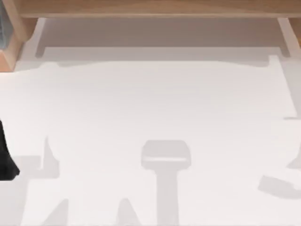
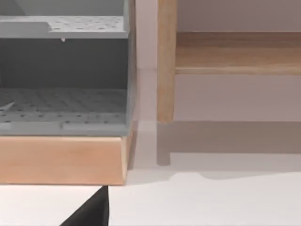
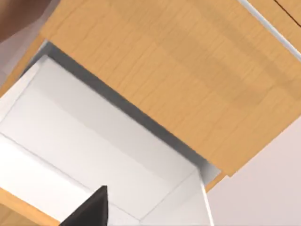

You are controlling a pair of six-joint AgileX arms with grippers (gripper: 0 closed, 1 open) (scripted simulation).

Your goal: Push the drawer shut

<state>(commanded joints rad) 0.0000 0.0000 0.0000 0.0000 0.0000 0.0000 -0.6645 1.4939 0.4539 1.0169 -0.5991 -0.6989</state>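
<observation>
Drawer [image 3: 108, 146], white-lined, open below right gripper [image 3: 89, 209], which hovers above ready to push; finger state cannot be told. Left gripper [image 2: 89, 212] parked beside grey shelf unit [image 2: 63, 75].

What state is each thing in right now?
Drawer: open, pulled out from the wooden cabinet, white inside, nothing visible in it.
Grey rack: shelves bare, sitting on a wooden base.
Left arm: at the table's left edge, not touching the drawer.
</observation>
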